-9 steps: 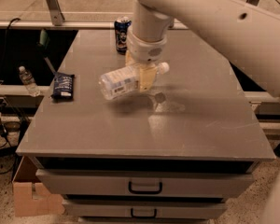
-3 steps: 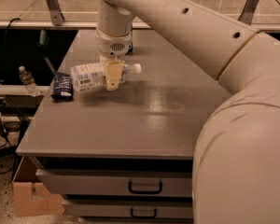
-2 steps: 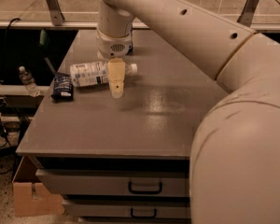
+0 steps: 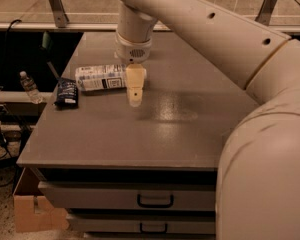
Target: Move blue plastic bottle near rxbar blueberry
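Blue plastic bottle (image 4: 97,77): lay flat on its side on the grey table (image 4: 190,134), over in the far left part, long way running left to right. Had the pale label facing up. Ended on the left just beside the rxbar blueberry (image 4: 66,92), close enough that touching or not was anyone's guess.

Rxbar blueberry: sat flat near the table's left edge, slightly nearer than the bottle.

Gripper (image 4: 135,100): pointed straight down at the bottle's right end, tip low over the tabletop, hanging off the big pale arm (image 4: 215,29) coming in from the right. Was seen edge-on, but it was spread wide apart, and it had no hold on the bottle.

Other stuff: tiny clear bottle (image 4: 29,86) stood off the table to the left, on a lower ledge. Drawers with dark handles (image 4: 155,201) sat under the tabletop, cardboard box (image 4: 35,216) down on the floor at near left.
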`<state>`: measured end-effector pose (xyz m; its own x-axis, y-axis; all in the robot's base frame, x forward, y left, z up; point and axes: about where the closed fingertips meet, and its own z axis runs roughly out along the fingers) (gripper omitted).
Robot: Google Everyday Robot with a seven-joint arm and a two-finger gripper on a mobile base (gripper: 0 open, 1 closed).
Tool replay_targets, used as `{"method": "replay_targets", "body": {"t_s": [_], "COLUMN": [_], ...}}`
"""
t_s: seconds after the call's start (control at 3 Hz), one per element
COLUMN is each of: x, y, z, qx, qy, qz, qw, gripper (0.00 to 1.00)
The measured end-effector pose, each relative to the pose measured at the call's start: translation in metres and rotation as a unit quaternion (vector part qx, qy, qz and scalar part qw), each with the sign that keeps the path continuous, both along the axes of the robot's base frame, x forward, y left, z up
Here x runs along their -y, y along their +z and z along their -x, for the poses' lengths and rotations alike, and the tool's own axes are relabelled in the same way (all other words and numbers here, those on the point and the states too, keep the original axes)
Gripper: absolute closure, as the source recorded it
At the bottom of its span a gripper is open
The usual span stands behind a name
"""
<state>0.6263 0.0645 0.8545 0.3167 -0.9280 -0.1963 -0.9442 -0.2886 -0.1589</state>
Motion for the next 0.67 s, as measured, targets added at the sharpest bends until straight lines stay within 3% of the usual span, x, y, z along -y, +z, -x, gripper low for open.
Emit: {"method": "replay_targets", "body": {"t_s": [0.33, 0.67], "x": [0.024, 0.056], "y": [-0.007, -0.006], "z": [0.006, 0.013], "qx": [-0.007, 0.000], "qy": [-0.021, -0.038], "qz": [-0.006, -0.041], "qw": [0.9997, 0.9984], "gripper": [0.00, 0.00]}}
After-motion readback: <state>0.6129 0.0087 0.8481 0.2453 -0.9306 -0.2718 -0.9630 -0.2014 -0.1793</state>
